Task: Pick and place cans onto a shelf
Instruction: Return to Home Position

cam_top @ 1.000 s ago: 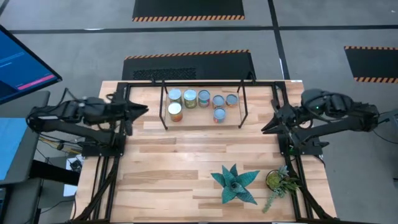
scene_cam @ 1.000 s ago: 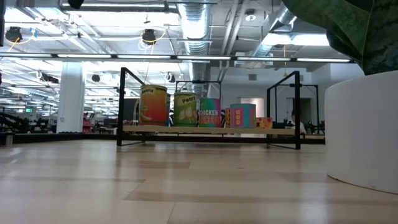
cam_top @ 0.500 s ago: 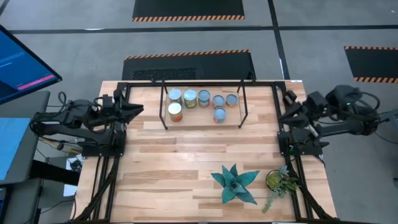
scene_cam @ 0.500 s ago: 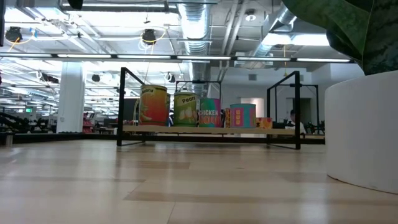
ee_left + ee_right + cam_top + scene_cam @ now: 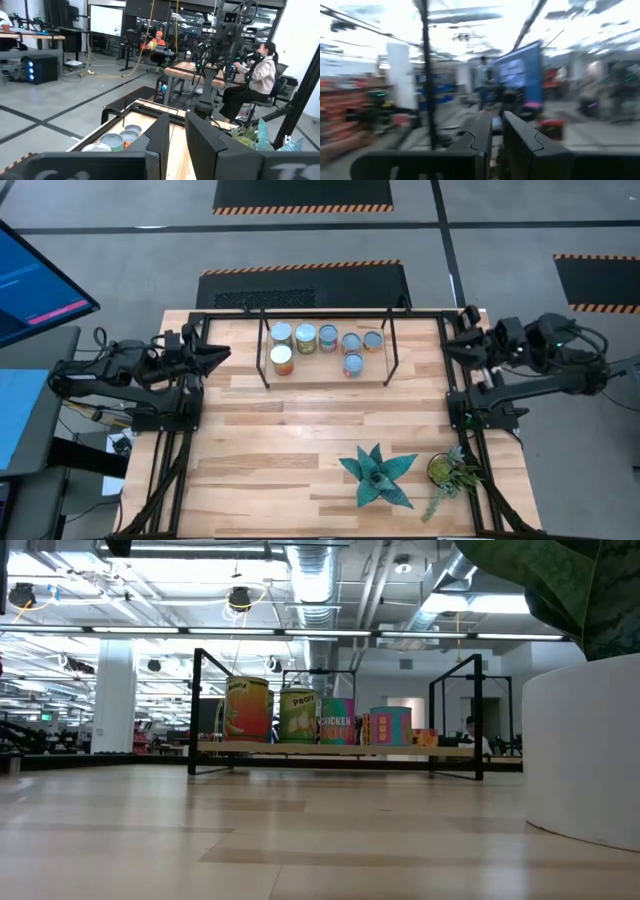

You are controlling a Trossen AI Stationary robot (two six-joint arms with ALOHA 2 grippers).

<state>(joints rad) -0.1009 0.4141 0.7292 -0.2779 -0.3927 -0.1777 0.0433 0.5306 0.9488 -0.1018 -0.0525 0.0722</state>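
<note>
Several cans [image 5: 326,346] with silver tops stand upright in two rows on the low black-rod shelf [image 5: 300,376] at the table's far middle. They also show in the low view [image 5: 300,712] and the left wrist view [image 5: 120,140]. My left gripper [image 5: 226,352] is slightly open and empty, hovering left of the shelf, its fingers [image 5: 165,135] pointing toward the cans. My right gripper [image 5: 447,346] is slightly open and empty near the table's far right edge, right of the shelf; its own view [image 5: 497,117] is blurred.
Two potted green plants [image 5: 378,475] [image 5: 447,470] stand at the near right; a white pot [image 5: 585,750] fills the low view's right side. The black table frame [image 5: 200,330] runs along both sides. A seated person [image 5: 252,80] shows beyond the table.
My left gripper has stayed nearly in place. My right gripper has drawn back toward the right edge, then swung toward the far edge. The cans have stayed where they were.
</note>
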